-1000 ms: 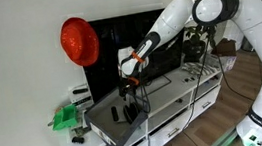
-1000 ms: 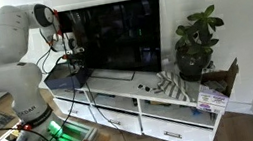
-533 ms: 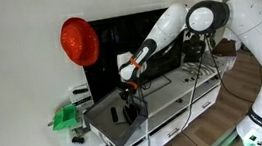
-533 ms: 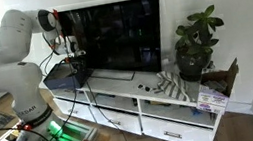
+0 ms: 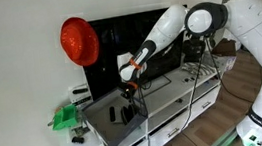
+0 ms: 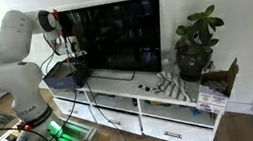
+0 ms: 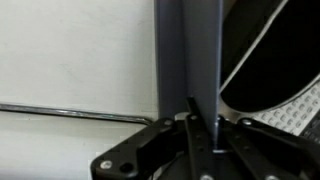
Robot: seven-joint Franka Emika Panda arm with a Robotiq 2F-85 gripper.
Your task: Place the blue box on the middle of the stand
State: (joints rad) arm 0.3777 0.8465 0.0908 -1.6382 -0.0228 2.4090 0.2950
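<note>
So, blue box (image 5: 112,124): greyish-blue, square and shallow, with paler edges; it looks matte and rigid. In the wrist view one wall (image 7: 185,50) shows as a smooth upright grey-blue band.
Box place: at the end of the stand, in front of the TV's edge and near the green thing, well away from the middle. In the exterior view with the plant it is a dark slab (image 6: 64,78) under the wrist. Whether it rests flat or is raised a bit, cannot tell.
Gripper (image 5: 129,105): comes down onto the box from above; in the wrist view (image 7: 200,125) the black fingers are closed around the box wall, pinching it. Also seen at (image 6: 76,66).
Arm (image 5: 214,12): white, rounded glossy shells with dark joints and cables along it; seen in both exterior views (image 6: 13,57).
Stand (image 5: 172,118): long, low, white, flat top, drawer fronts and open shelves (image 6: 173,109).
TV (image 5: 107,41): black, glossy screen, standing on the stand (image 6: 116,37).
Green thing (image 5: 64,116): bright green, irregular shape, on the stand's end beside the box.
Red thing (image 5: 80,41): round, red, up by the TV's top corner.
Plant (image 6: 194,45): leafy, dark green, on the stand's far end, well apart from the box.
</note>
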